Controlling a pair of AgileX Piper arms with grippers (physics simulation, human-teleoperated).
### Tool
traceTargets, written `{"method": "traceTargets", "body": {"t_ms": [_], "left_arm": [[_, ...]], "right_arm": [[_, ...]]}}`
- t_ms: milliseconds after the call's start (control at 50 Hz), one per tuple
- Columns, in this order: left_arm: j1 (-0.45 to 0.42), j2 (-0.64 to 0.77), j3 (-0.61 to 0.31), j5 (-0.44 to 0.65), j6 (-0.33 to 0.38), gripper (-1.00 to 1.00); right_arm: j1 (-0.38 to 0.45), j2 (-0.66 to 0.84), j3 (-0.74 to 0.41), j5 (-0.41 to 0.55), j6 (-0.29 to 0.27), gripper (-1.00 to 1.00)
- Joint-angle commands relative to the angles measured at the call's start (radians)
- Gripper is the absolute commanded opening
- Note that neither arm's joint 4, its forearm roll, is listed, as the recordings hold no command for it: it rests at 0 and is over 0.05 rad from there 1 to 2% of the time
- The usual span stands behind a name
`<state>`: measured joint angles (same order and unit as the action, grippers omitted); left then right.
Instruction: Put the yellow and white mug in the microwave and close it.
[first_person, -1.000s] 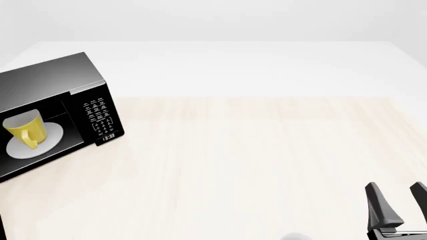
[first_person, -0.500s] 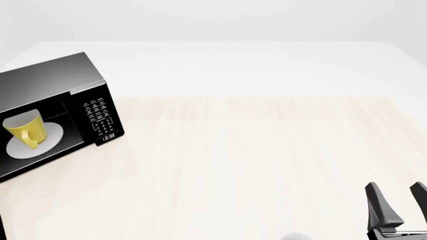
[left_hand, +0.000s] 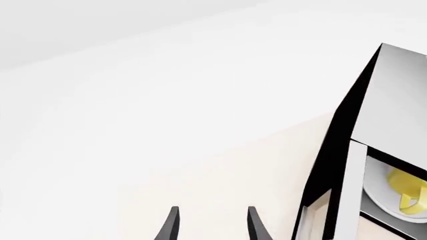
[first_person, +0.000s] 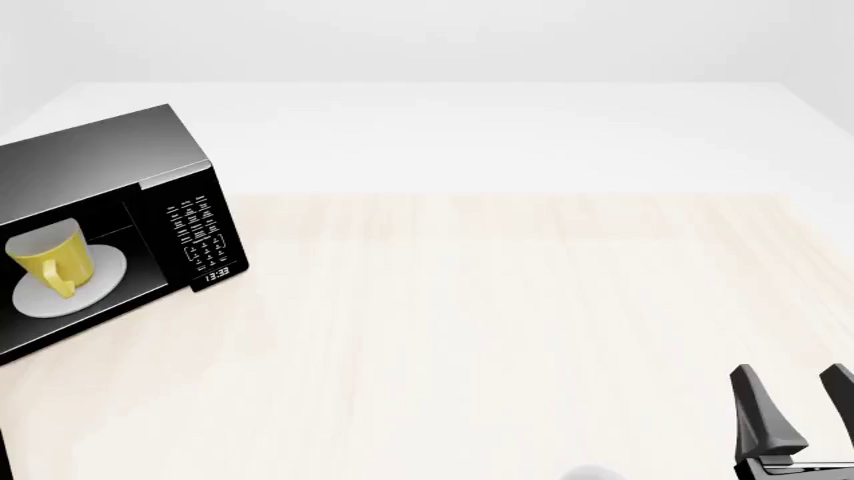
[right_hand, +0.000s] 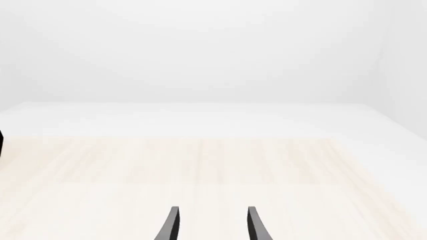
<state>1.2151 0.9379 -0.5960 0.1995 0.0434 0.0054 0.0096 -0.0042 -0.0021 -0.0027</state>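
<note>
Front view, boxy black microwave (first_person: 114, 225), cylindrical yellow mug (first_person: 51, 260) inside

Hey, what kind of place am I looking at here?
Likely a simulated tabletop test scene, not a real kitchen: a plain light wood table, blank white surroundings, and only a black microwave with a yellow and white mug on its turntable inside.

The right gripper (first_person: 798, 392) is matte black, with two slim, flat fingers (first_person: 761, 405) that taper to narrow tips and rise from a dark, blocky base at the picture's lower edge. The left gripper (left_hand: 211, 222) shows only the tips of two identical thin black blades. No cables, screws or markings are visible.
</note>
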Motion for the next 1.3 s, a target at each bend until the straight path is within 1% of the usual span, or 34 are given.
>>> {"method": "traceTargets", "body": {"t_ms": [20, 140, 160, 200, 240, 280, 460, 580, 660, 700, 720, 760, 900, 920, 960, 1000, 1300], "left_arm": [[0.009, 0.074, 0.033, -0.05, 0.012, 1.0], [-0.002, 0.101, 0.051, -0.08, 0.015, 1.0], [-0.023, 0.097, 0.053, -0.084, 0.013, 1.0], [-0.037, 0.119, 0.064, -0.092, 0.017, 1.0], [-0.037, 0.134, 0.064, -0.095, 0.017, 1.0], [-0.058, 0.165, 0.062, -0.1, 0.017, 1.0], [-0.097, 0.199, 0.063, -0.116, 0.008, 1.0], [-0.141, 0.24, 0.057, -0.122, -0.008, 1.0], [-0.158, 0.266, 0.06, -0.137, -0.003, 1.0], [-0.169, 0.276, 0.064, -0.146, 0.012, 1.0], [-0.169, 0.289, 0.065, -0.15, 0.002, 1.0], [-0.177, 0.311, 0.067, -0.16, 0.008, 1.0], [-0.206, 0.34, 0.055, -0.161, -0.007, 1.0], [-0.228, 0.35, 0.05, -0.16, -0.014, 1.0], [-0.23, 0.357, 0.05, -0.163, -0.018, 1.0], [-0.267, 0.386, 0.044, -0.167, -0.033, 1.0], [-0.343, 0.465, 0.021, -0.185, -0.052, 1.0]], "right_arm": [[0.0, 0.0, 0.0, 0.0, 0.0, 1.0], [0.0, 0.0, 0.0, 0.0, 0.0, 1.0], [0.0, 0.0, 0.0, 0.0, 0.0, 1.0], [0.0, 0.0, 0.0, 0.0, 0.0, 1.0], [0.0, 0.0, 0.0, 0.0, 0.0, 1.0], [0.0, 0.0, 0.0, 0.0, 0.0, 1.0], [0.0, 0.0, 0.0, 0.0, 0.0, 1.0], [0.0, 0.0, 0.0, 0.0, 0.0, 1.0], [0.0, 0.0, 0.0, 0.0, 0.0, 1.0], [0.0, 0.0, 0.0, 0.0, 0.0, 1.0], [0.0, 0.0, 0.0, 0.0, 0.0, 1.0], [0.0, 0.0, 0.0, 0.0, 0.0, 1.0], [0.0, 0.0, 0.0, 0.0, 0.0, 1.0], [0.0, 0.0, 0.0, 0.0, 0.0, 1.0], [0.0, 0.0, 0.0, 0.0, 0.0, 1.0], [0.0, 0.0, 0.0, 0.0, 0.0, 1.0], [0.0, 0.0, 0.0, 0.0, 0.0, 1.0]]}}
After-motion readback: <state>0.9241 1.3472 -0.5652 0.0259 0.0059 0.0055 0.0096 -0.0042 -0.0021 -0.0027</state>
